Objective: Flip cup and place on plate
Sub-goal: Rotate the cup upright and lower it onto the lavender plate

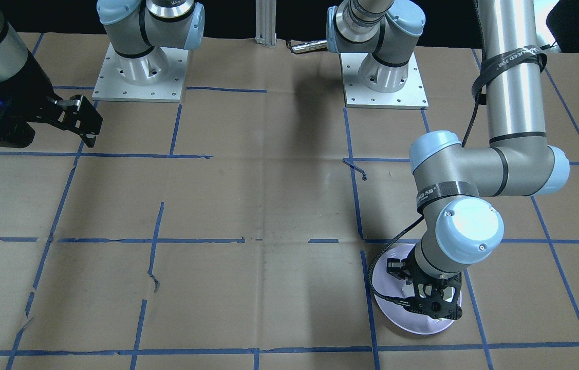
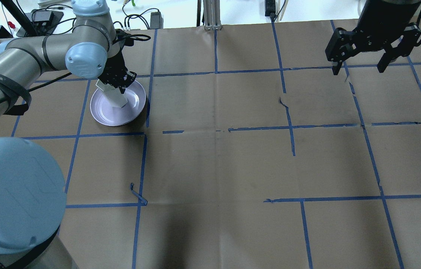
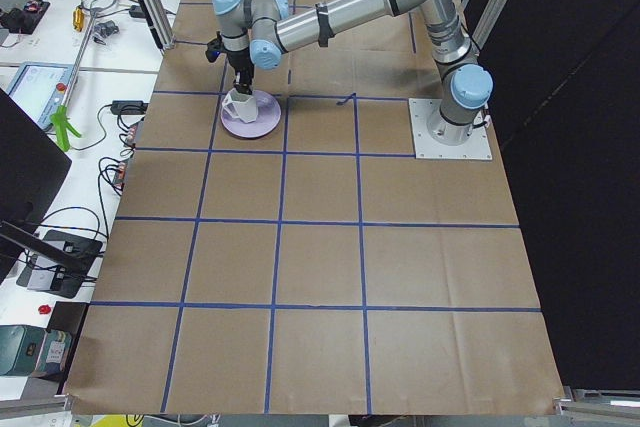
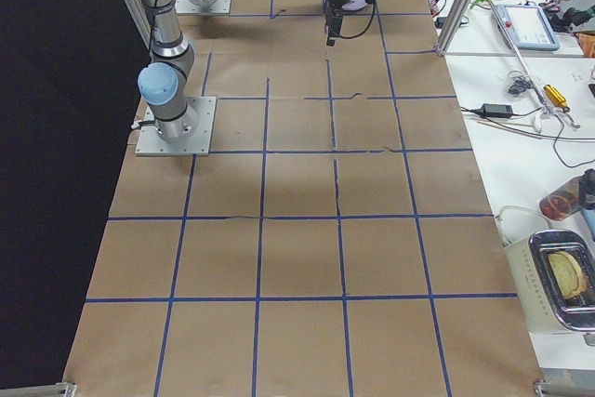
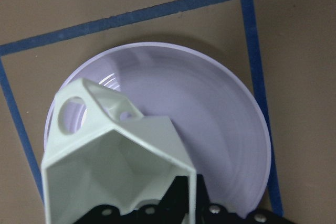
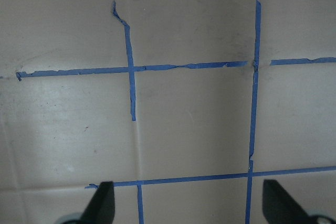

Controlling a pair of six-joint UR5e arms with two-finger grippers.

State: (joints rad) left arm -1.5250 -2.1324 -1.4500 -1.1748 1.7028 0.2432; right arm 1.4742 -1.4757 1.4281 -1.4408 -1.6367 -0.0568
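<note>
Grasping the cup (image 5: 115, 166) by its rim in our left jaws, we have the plate (image 5: 220, 129) just beneath them for set-down.

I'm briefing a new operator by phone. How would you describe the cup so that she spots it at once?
On the brown table with blue tape lines, follow the robot's left arm to the left gripper above the round lavender plate. The cup is the white piece that gripper holds: faceted, with an angular open handle, unlike the smooth round plate below.
</note>
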